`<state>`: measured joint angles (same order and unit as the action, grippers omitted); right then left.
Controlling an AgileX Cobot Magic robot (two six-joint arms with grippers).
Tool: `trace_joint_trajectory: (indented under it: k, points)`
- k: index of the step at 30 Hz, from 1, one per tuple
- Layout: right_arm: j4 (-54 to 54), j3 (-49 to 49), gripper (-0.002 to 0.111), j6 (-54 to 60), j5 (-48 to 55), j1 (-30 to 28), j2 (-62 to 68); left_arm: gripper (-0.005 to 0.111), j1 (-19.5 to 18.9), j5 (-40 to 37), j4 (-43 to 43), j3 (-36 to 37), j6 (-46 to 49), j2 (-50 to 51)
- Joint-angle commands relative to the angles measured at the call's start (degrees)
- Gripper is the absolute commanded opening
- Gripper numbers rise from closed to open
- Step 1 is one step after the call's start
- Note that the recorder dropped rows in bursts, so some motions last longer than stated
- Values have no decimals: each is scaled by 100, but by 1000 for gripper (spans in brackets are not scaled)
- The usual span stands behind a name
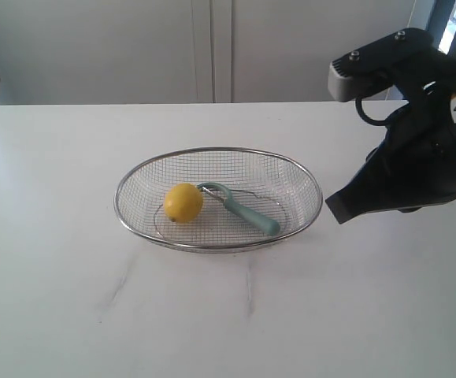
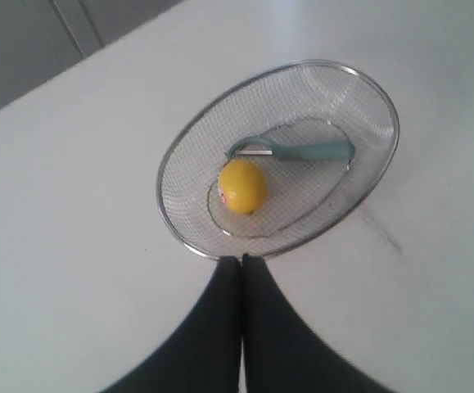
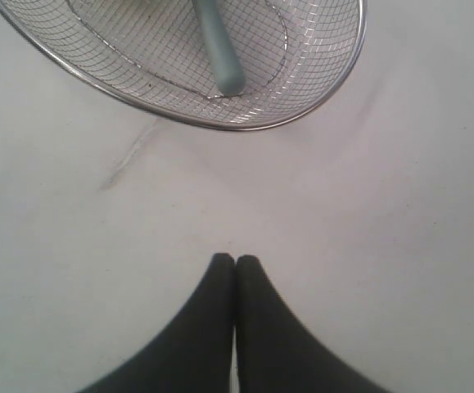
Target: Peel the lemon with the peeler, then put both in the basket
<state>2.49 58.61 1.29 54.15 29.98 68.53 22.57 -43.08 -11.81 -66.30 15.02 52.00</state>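
- Resting in the basket (image 1: 291,177), lemon (image 1: 183,202) and peeler (image 1: 243,208) lie adjacent, seemingly placed as the task requires.
- Left tool (image 2: 241,259) and right tool (image 3: 235,259): tips together, nothing held.

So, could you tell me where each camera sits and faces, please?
Exterior: raised beside the table, looking down across at the basket; right gripper shows.
Left wrist: above the basket, past the shut left gripper; lemon, peeler inside.
Right wrist: past its shut gripper, toward the basket's rim.
All share basket and peeler.
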Motion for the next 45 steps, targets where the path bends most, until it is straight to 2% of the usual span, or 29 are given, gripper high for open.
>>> trace_joint_trajectory:
  k: [1,6,9,12,16,19,22,27,36,45]
  points:
    - [0,9,0,-1,-47,-29,-38,0,-509,861,-855,504,17,-476]
    - [0,9,0,-1,-47,-29,-38,0,-1019,1786,-1567,1688,17,-872]
    - [0,9,0,-1,-47,-29,-38,0,-1250,2803,-1885,3071,17,-1209]
    - [0,9,0,-1,-47,-29,-38,0,-1279,3852,-2024,4030,17,-1578]
    - [0,9,0,-1,-47,-29,-38,0,-1279,5258,-2024,5275,17,-2764]
    - [0,9,0,-1,-47,-29,-38,0,-1279,5745,-2034,5814,-41,-3573]
    - [0,9,0,-1,-59,-29,-38,0,-1279,6219,-2034,6336,-533,-4106]
    - [0,9,0,-1,-59,-29,-38,0,-1312,6440,-2034,6630,-668,-4286]
    - [0,9,0,-1,-59,-29,-38,0,-1828,6229,-2070,6630,-765,-4591]
    - [0,9,0,-1,-59,-29,-38,0,-2059,5383,-2070,6630,-755,-5200]
